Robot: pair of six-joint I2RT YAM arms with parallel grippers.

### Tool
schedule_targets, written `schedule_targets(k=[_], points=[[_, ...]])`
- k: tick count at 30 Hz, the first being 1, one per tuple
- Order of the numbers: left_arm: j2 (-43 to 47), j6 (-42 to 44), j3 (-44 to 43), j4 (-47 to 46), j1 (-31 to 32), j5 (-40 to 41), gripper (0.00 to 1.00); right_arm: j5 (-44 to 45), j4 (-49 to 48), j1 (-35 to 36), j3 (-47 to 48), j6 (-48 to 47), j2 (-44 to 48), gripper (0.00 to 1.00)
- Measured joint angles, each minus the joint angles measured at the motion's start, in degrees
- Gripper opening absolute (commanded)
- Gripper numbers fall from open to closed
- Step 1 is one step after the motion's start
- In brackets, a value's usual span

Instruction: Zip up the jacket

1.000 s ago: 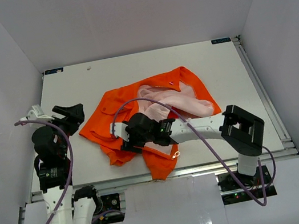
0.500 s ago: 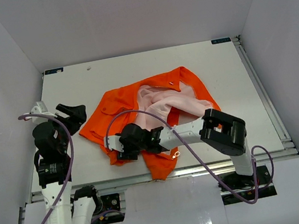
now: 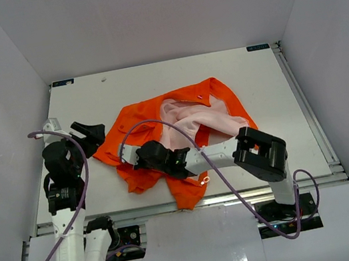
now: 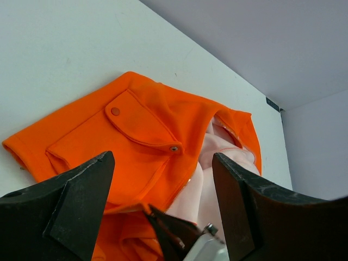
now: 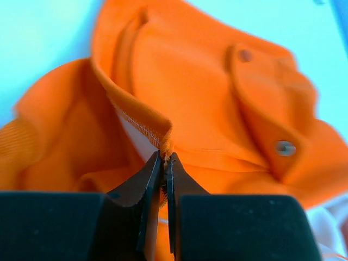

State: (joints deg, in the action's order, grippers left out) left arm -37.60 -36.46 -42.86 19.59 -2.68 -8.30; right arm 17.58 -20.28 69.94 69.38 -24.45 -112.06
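The left arm (image 3: 69, 247) and the right arm (image 3: 218, 156) are built alike, from smooth white tubular links joined by chunky matt-black joint housings; the boxy black elbow block (image 3: 263, 153) on the right one is the bulkiest. A thin purple cable (image 3: 82, 161) runs in slack loops along the left arm, and a second purple cable (image 3: 153, 121) arcs along the right arm. The left tool (image 4: 162, 159) has two broad, black, wedge-shaped fingers, while the right tool (image 5: 165, 159) has black fingers tapering to thin curved tips above blocky black bases.
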Motion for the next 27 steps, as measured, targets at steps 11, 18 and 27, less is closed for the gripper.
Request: schedule_targets(k=[11, 18, 27], points=[[-2.1, 0.4, 8.1, -7.2, 0.0, -8.4, 0.83, 5.3, 10.2, -16.8, 16.1, 5.4, 4.3, 0.08], [-7.8, -1.0, 16.2, -14.1, 0.0, -13.3, 0.83, 8.2, 18.0, -24.7, 21.4, 7.6, 12.0, 0.08], [-12.2, -2.4, 17.0, -21.3, 0.8, -15.2, 0.83, 8.8, 26.0, -26.8, 35.3, 6.9, 15.2, 0.08]])
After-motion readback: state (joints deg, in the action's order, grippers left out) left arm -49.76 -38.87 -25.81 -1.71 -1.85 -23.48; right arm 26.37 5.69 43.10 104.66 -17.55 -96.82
